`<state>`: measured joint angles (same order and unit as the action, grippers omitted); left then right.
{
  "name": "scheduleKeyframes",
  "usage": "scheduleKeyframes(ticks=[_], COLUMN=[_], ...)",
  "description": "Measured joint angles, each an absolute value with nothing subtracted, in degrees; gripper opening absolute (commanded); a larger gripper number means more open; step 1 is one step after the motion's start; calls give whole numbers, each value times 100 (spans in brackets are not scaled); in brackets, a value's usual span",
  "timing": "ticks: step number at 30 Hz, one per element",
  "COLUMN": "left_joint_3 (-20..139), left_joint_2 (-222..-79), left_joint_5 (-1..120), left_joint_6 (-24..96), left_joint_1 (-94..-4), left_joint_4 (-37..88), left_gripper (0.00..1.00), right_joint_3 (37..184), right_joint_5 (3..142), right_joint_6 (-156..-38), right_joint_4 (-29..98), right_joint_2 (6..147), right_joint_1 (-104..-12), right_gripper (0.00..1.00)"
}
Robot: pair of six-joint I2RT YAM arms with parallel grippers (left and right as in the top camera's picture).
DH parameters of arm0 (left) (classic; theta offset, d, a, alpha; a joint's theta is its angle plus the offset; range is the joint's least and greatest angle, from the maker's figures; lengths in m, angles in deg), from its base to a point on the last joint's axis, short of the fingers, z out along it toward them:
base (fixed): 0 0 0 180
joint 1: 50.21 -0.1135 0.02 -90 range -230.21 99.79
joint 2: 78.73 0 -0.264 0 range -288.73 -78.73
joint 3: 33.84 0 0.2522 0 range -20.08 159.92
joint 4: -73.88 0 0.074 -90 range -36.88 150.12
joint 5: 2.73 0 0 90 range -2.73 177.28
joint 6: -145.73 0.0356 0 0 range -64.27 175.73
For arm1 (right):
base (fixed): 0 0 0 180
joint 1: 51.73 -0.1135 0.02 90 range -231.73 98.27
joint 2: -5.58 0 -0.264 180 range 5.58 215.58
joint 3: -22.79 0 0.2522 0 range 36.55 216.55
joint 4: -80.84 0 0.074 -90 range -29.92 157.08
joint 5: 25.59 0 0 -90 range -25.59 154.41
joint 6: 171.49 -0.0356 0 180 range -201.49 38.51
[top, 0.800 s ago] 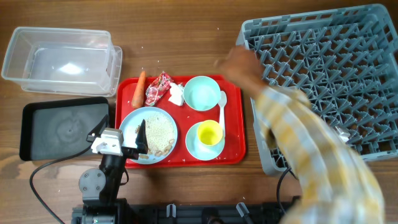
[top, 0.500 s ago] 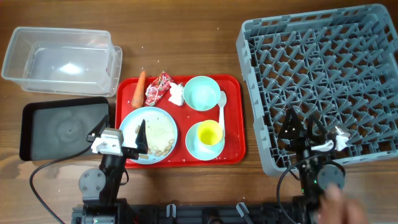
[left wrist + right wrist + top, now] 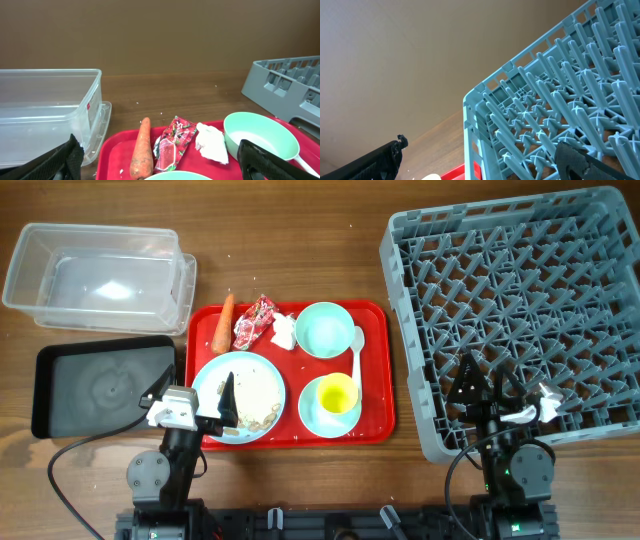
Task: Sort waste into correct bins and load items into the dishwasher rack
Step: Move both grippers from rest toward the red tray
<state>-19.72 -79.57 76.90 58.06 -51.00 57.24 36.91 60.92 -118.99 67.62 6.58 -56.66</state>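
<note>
A red serving tray (image 3: 375, 395) holds the orange carrot (image 3: 222, 323), the red-and-white wrapper (image 3: 255, 322), the white tissue (image 3: 284, 330), a light-blue bowl (image 3: 325, 330), the white spoon (image 3: 356, 355), the yellow cup (image 3: 337, 393) standing in a second bowl (image 3: 312, 412), and the pale-blue plate (image 3: 240, 375) with crumbs (image 3: 258, 405). My left gripper (image 3: 195, 394) is open over the plate's near-left edge. The left wrist view shows the carrot (image 3: 142, 150), wrapper (image 3: 172, 142), tissue (image 3: 211, 143) and bowl (image 3: 260, 137) ahead of the open jaws (image 3: 160, 170). My right gripper (image 3: 488, 388) is open and empty over the grey rack's (image 3: 520, 280) near edge.
The clear tub (image 3: 100, 275) stands at the back left, with the black tray (image 3: 100, 385) in front of it. The tub (image 3: 45, 115) fills the left of the left wrist view. The rack's pegs (image 3: 555, 110) fill the right side of the right wrist view.
A person's arm in a checked sleeve reached over the rack and has withdrawn out of view. Both arms have stayed still.
</note>
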Motion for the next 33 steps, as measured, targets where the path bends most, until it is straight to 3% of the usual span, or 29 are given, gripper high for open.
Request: scheduleKeyframes(ticks=[22,28,33], left_joint_3=[-1972,-1972,-1976], left_joint_2=[-7957,-7957,-7977], left_joint_5=[7690,7690,7360], left_joint_6=[5806,5806,5710], left_joint_1=[-5100,-5100,-5100], left_joint_4=[5724,5727,6111], left_gripper=[100,100,100], right_joint_3=[3691,3691,4227], right_joint_5=[6090,6033,7211], right_joint_6=[-11901,-13175,-12771], right_joint_4=[6773,6779,6425], right_joint_2=[658,772,1078], right_joint_1=[-5666,-5666,-5660], right_gripper=[100,100,100])
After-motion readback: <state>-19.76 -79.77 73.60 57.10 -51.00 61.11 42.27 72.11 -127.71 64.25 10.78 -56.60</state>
